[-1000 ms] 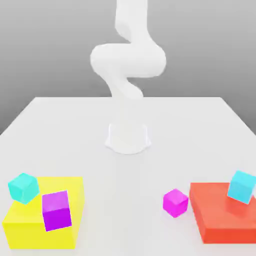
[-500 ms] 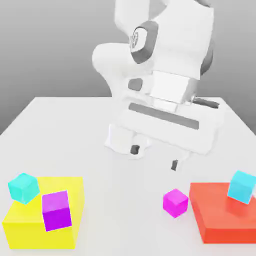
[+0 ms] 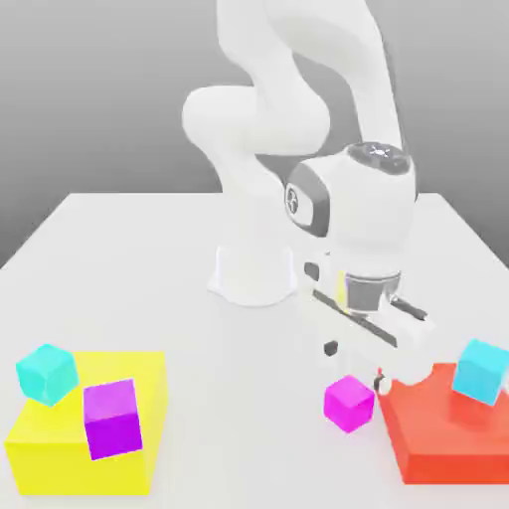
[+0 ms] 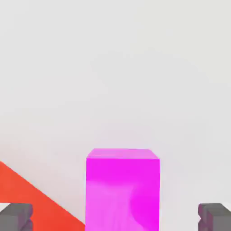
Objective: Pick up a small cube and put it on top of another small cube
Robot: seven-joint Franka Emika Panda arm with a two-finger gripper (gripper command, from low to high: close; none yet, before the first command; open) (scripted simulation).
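Observation:
The small cube [image 3: 349, 403], plain bright magenta, rests on the white table just beside the red block [image 3: 442, 432], on its side toward the exterior view's left. My gripper [image 3: 355, 365] hangs directly above the cube, open, with one dark fingertip on each side and nothing between them. In the hand view the small cube [image 4: 122, 189] sits centred between the two grey fingertips [image 4: 16, 217], which stand wide apart from it, and my gripper [image 4: 115, 217] is open. A corner of the red block [image 4: 27, 194] shows beside the cube.
A cyan cube [image 3: 481, 371] rests tilted on the red block. At the exterior view's left, a yellow block [image 3: 60, 452] carries a darker purple cube [image 3: 111, 418] and another cyan cube [image 3: 47, 373]. The arm's white base [image 3: 254, 273] stands mid-table.
The hand has swung down and toward the exterior view's right, from high above the table to just over the magenta cube. The fingers stayed open. No cube has moved.

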